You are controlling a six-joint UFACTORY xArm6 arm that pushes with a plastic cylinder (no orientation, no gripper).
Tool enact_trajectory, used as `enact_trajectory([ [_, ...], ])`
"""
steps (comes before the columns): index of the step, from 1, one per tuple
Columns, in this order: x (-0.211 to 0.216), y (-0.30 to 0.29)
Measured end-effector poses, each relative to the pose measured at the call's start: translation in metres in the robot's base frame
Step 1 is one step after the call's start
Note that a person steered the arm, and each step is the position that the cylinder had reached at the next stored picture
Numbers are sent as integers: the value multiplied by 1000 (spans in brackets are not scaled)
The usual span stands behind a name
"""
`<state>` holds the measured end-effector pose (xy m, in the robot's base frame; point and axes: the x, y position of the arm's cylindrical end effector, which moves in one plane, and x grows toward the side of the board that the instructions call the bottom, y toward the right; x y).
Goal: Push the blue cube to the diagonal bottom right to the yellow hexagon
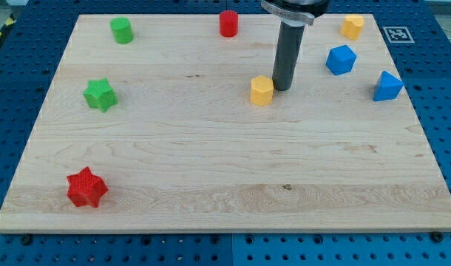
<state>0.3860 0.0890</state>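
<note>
My tip [281, 89], the bare end of our dark rod, holds nothing and sits just right of the small yellow hexagon block [262, 90] on the pale wooden board [211, 185]. The blue cube [341, 59] lies up and right of that hexagon, near us; we judge it must travel down-left.

Robotics lab bench, blue perforated mounting plate [33, 44] with a regular grid of holes, pale wooden board as surface [211, 170] on it, black-and-white fiducial marker [395, 34], yellow-black hazard tape [0, 31] at the view's top left
</note>
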Motion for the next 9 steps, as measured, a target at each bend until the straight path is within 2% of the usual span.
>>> enact_trajectory([
  [2,-17,-6],
  [4,-65,1],
  [6,-68,2],
  [9,-91,34],
])
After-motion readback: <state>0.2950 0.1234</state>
